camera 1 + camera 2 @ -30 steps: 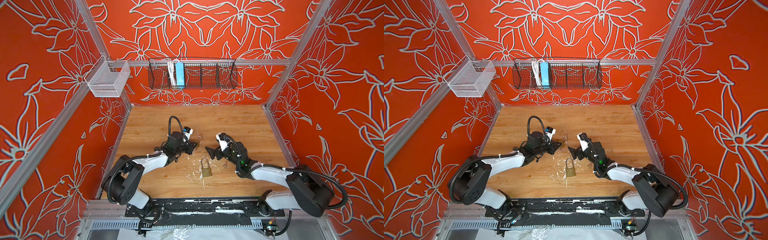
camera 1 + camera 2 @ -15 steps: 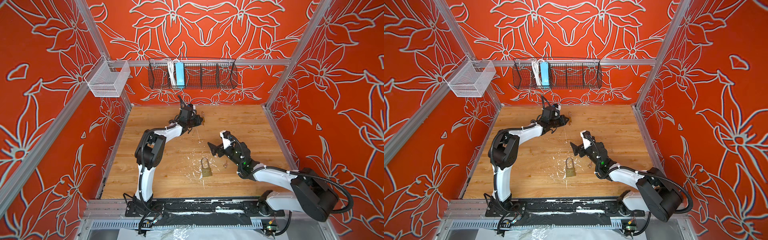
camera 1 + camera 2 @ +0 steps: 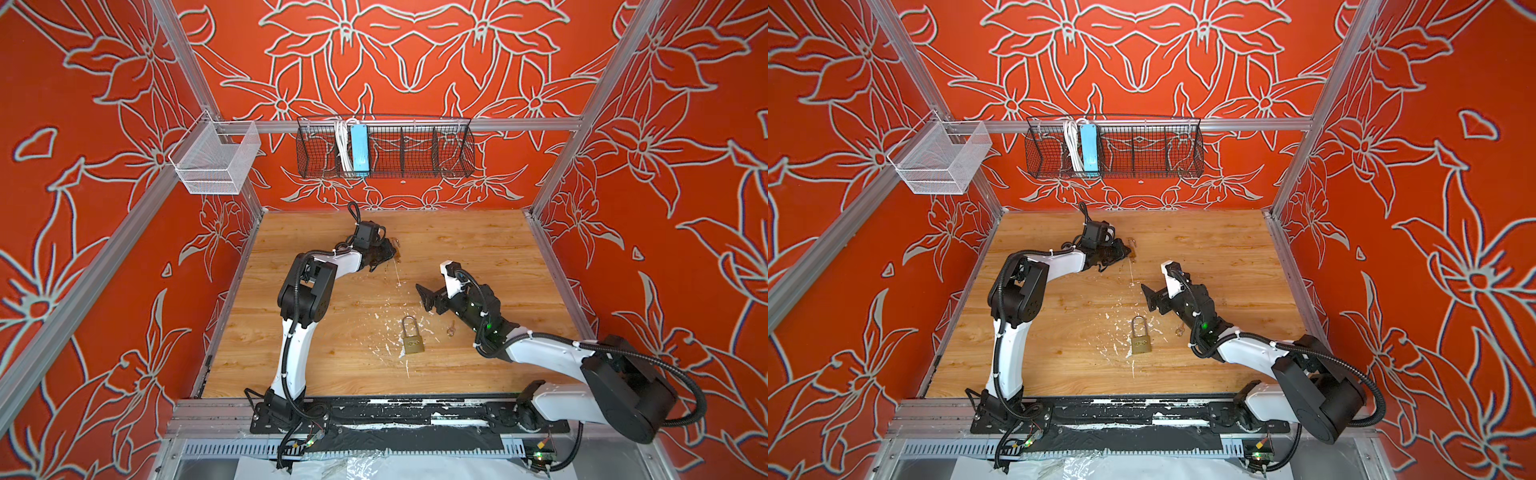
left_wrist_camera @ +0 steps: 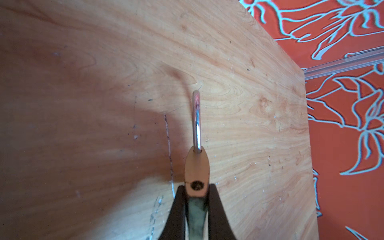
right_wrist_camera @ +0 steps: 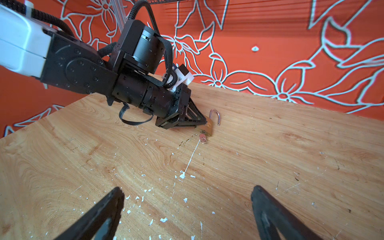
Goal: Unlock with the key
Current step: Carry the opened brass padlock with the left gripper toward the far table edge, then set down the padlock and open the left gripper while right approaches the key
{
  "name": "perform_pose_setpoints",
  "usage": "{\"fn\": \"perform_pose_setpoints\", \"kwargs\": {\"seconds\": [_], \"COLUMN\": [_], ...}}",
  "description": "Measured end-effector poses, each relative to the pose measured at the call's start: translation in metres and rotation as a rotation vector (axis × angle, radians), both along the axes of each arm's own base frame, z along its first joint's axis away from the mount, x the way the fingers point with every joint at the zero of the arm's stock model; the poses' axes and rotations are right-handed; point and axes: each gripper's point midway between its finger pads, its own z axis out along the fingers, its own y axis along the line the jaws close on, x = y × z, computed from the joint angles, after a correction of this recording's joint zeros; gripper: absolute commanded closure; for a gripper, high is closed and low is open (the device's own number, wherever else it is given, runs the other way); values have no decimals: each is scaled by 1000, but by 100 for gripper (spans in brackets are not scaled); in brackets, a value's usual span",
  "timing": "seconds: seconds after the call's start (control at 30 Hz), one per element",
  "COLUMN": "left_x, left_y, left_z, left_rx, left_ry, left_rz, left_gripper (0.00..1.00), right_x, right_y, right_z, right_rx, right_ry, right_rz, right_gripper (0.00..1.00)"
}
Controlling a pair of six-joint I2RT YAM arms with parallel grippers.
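Okay, my left gripper (image 5: 204,124) is pressed almost together, pinching the small brass padlock (image 5: 208,130) by its flat sides at the far part of the light wooden tabletop (image 3: 478,241). The padlock stands upright between my fingertips. Its silver shackle (image 4: 196,120) is popped open, one leg in the body and the free end hanging clear beside it. A small round-headed key on a wire ring (image 5: 202,138) sits at the lock's lower end and touches the wood; whether it's fully in the keyhole, can't tell. My right gripper (image 5: 187,190) is spread wide and holds nothing, hovering over the paint-flecked middle of the table, aimed toward the left gripper and well apart from it. A second brass padlock with closed shackle (image 3: 412,343) lies flat just in front of my right gripper, not touching it. Another loose small key (image 3: 451,330) lies on the wood beside that lock, near my right wrist.
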Motion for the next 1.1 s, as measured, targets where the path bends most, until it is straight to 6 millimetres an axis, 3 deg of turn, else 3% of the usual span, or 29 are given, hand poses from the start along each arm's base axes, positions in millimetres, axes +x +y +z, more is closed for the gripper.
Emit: {"fn": "perform_pose_setpoints", "kwargs": {"seconds": [0.13,0.23,0.37,0.43,0.47,0.6,0.7,0.77,0.83,0.87,0.97,1.03,1.1], "left_x": [4,9,16,19,21,21,16,-1,-36,-56,-119,-157,-179], "left_y": [16,27,38,41,43,53,61,71,71,63,9,-12,-8], "left_z": [-1,-3,0,2,4,5,21,42,76,99,178,210,218], "left_rx": [-11,5,38,62,77,156,230,301,389,427,418,376,372], "left_ry": [16,26,20,5,-8,-30,-53,-112,-209,-281,-561,-688,-748], "left_rz": [6,4,-11,-17,-15,-5,2,22,20,8,-77,-128,-136], "left_gripper": [96,83,73,61,49,35,27,18,4,2,3,3,3], "right_x": [0,0,1,1,1,1,2,4,10,15,31,41,48], "right_y": [0,0,0,0,0,0,-1,-5,-12,-17,-31,-41,-55], "right_z": [-3,-4,-4,-5,-5,-8,-8,-11,-12,-11,-8,-9,-14], "right_rx": [-7,-11,-12,-12,-13,-19,-22,-32,-45,-52,-60,-63,-69], "right_ry": [9,15,15,16,17,25,25,34,48,58,90,121,159], "right_rz": [0,0,-1,-1,-1,-2,-13,-39,-93,-131,-253,-324,-390], "right_gripper": [2,2,2,2,2,2,2,2,2,2,2,2,2]}}
